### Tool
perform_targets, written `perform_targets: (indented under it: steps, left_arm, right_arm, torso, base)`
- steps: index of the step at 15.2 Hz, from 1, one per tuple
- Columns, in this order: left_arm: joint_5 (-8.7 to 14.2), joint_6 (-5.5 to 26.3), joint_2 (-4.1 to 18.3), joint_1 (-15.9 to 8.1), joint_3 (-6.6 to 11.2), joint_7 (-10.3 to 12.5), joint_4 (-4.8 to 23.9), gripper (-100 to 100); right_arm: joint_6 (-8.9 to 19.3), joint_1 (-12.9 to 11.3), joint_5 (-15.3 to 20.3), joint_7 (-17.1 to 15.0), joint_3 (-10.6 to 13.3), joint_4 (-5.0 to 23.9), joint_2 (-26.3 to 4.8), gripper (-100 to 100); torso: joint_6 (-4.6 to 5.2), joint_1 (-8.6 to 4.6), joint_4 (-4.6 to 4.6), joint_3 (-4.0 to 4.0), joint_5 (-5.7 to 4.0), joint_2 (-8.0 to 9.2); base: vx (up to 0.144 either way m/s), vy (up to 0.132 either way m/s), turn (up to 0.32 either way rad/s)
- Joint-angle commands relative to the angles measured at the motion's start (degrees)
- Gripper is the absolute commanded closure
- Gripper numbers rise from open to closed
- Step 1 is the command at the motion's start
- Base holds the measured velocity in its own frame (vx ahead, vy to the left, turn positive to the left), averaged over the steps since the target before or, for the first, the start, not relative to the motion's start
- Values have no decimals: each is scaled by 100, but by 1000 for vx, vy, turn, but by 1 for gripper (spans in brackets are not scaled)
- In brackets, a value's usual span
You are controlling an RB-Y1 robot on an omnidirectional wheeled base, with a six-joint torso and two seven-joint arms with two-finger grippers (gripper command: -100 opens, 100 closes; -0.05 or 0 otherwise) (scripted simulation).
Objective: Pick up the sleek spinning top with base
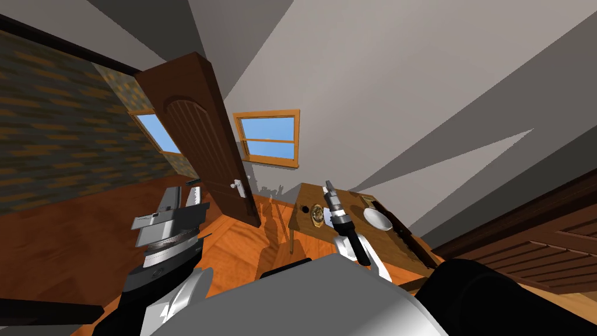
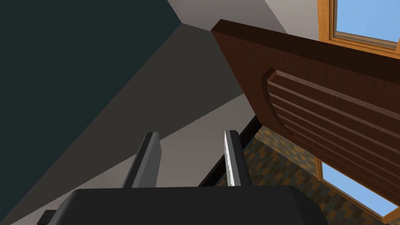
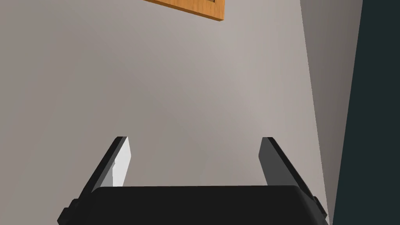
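**Above the table, top not yet taken**

Head view: my right gripper (image 1: 329, 185) hangs over the wooden table (image 1: 390, 242), held high, I judge, to clear things before dropping. The spinning top (image 1: 318, 214), a brassy piece, sits on the table just left of my forearm, and a white bowl (image 1: 378, 219) sits to the right. My left gripper (image 1: 185, 195) waits well apart, out of the way.

Left wrist view: its fingers (image 2: 148, 164) stand narrowly apart, empty.

Right wrist view: my fingers (image 3: 121, 156) are spread wide and hold nothing, ready for the top.
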Motion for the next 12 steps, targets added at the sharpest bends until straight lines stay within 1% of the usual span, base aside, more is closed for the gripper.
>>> perform_targets:
  steps: [1,2,3,4,5,6,7,8,9,10,11,12]
  left_arm:
    - [0,0,0,0,0,0,0,0]
    - [0,0,0,0,0,0,0,0]
    - [0,0,0,0,0,0,0,0]
    - [0,0,0,0,0,0,0,0]
    - [0,0,0,0,0,0,0,0]
    - [0,0,0,0,0,0,0,0]
    - [0,0,0,0,0,0,0,0]
    - [0,0,0,0,0,0,0,0]
    - [0,0,0,0,0,0,0,0]
    - [0,0,0,0,0,0,0,0]
    - [0,0,0,0,0,0,0,0]
    - [0,0,0,0,0,0,0,0]
  right_arm:
    - [57,-91,144,86,-2,208,-254,-100]
    - [98,-160,263,157,6,359,-394,-100]
    - [98,-160,263,157,6,372,-397,-100]
    - [142,-235,393,234,15,551,-530,-100]
    - [142,-235,393,234,15,551,-530,-100]
    - [190,-316,534,318,25,746,-653,-100]
    - [190,-316,534,318,25,746,-653,-100]
    - [242,-404,686,407,35,929,-766,-100]
    - [242,-404,686,407,35,954,-766,-100]
    - [296,-496,846,502,46,1105,-870,-100]
    - [296,-496,846,502,46,1174,-870,-100]
    - [354,-593,1014,602,58,1322,-965,-100]
  torso:
    - [0,0,0,0,0,0]
    - [0,1,0,0,0,0]
    - [-1,2,0,-1,0,-1]
    - [0,3,-1,-1,0,-1]
    - [0,3,-1,-1,0,-2]
    - [0,3,0,-1,1,-2]
    - [0,3,-1,-1,0,-2]
    - [0,2,0,-1,0,-2]
    - [-1,2,-1,-1,0,-2]
    - [0,3,0,-1,1,-1]
    - [-1,3,0,-1,0,-2]
    - [0,3,-1,-1,0,-2]
  base:
    - [5,12,35]
    - [6,18,58]
    - [6,16,41]
    - [5,16,32]
    - [5,12,31]
    - [6,13,46]
    - [6,12,38]
    - [6,14,50]
    - [6,13,40]
    - [4,14,37]
    - [4,14,43]
    - [6,17,68]
